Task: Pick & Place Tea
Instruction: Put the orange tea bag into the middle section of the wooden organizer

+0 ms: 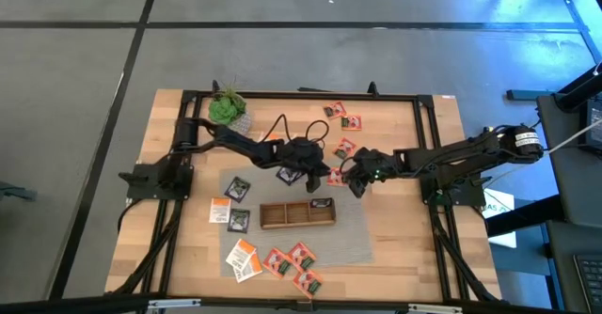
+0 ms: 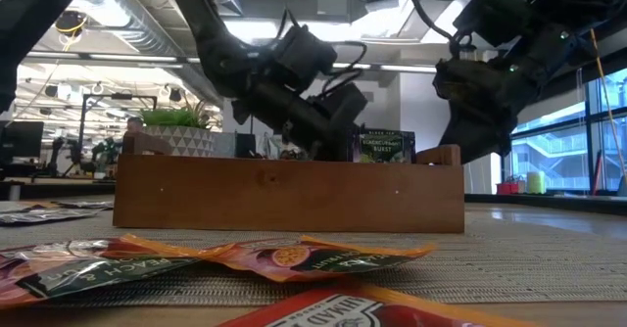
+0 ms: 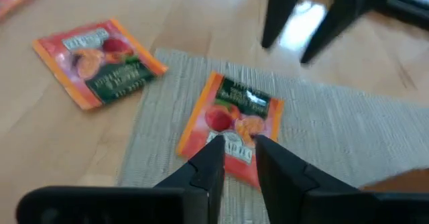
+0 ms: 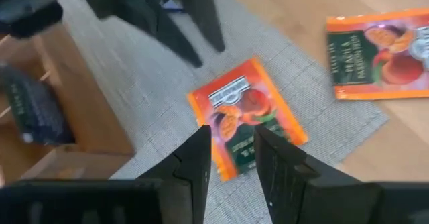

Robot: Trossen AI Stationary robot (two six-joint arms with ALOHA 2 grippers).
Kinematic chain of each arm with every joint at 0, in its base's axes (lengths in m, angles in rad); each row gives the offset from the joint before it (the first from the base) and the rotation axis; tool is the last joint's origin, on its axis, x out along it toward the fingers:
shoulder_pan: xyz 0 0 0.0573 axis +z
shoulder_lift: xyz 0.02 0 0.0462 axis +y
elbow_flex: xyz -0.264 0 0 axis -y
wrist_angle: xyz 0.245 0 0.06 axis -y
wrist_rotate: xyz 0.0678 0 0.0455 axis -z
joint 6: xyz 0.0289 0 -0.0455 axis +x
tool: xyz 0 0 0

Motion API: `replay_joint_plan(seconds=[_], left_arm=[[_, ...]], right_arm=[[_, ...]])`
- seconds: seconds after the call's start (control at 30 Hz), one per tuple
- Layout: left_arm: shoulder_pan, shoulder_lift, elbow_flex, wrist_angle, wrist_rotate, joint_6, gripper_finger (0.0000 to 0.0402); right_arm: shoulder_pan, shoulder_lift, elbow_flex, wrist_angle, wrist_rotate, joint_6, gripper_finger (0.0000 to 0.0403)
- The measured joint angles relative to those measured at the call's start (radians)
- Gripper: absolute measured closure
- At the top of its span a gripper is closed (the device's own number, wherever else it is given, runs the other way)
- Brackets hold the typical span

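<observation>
So we've got both grippers hovering over the same orange tea sachet (image 3: 231, 127), which lies flat on the grey mat (image 3: 335, 137) just beyond the wooden tray (image 1: 297, 214). The left gripper (image 3: 236, 158) and right gripper (image 4: 231, 147) each have their fingers slightly apart, holding nothing. A dark sachet (image 4: 30, 113) sits in the tray.

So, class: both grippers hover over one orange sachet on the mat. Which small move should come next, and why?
Probably the left gripper should drop straight down onto the orange sachet and pinch it. Its fingers stand open above the near edge, and the sachet lies flat on the mat. The right gripper, also open above it, should back off.
</observation>
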Motion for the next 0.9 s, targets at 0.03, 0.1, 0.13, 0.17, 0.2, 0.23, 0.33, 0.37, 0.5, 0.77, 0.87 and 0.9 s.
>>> replay_joint_plan(seconds=[0.03, 0.1, 0.13, 0.17, 0.2, 0.23, 0.33, 0.37, 0.5, 0.77, 0.87, 0.9], left_arm=[[0.001, 0.007, 0.001, 0.006, 0.002, 0.001, 0.0320], [0.004, 0.013, 0.001, 0.007, 0.002, 0.002, 0.0321], [0.005, 0.018, 0.001, 0.014, 0.001, 0.002, 0.0322], [0.006, 0.022, 0.002, 0.014, -0.001, 0.002, 0.0323], [0.006, 0.023, 0.001, 0.012, -0.002, 0.003, 0.0323], [0.006, 0.023, 0.001, 0.018, -0.002, 0.004, 0.0324], [0.006, 0.023, 0.002, 0.035, -0.006, 0.021, 0.0324], [0.006, 0.023, 0.002, 0.032, -0.006, 0.032, 0.0324], [0.006, 0.023, 0.001, 0.032, -0.006, 0.043, 0.0324], [0.006, 0.044, 0.012, 0.031, -0.005, 0.047, 0.0320], [0.007, 0.076, 0.039, 0.025, 0.002, 0.047, 0.0320], [0.008, 0.084, 0.048, 0.016, 0.004, 0.047, 0.0321]], right_arm=[[0.000, 0.000, 0.000, 0.000, 0.006, 0.000, 0.0287], [0.000, 0.000, 0.000, 0.000, 0.009, -0.005, 0.0287], [0.000, 0.000, 0.000, 0.000, 0.009, -0.006, 0.0287], [0.000, 0.000, 0.000, 0.000, 0.012, -0.006, 0.0287], [0.000, 0.000, 0.000, 0.000, 0.024, -0.009, 0.0287], [0.000, 0.000, 0.000, 0.000, 0.038, -0.018, 0.0287], [0.000, 0.000, 0.000, 0.000, 0.063, -0.032, 0.0287], [0.000, 0.000, 0.000, 0.000, 0.063, -0.031, 0.0287], [0.000, 0.000, 0.000, 0.001, 0.063, -0.033, 0.0287], [0.000, 0.000, 0.000, 0.004, 0.119, -0.027, 0.0287], [0.000, 0.000, 0.000, 0.004, 0.123, -0.027, 0.0287], [0.000, 0.000, 0.000, 0.005, 0.123, -0.027, 0.0287]])
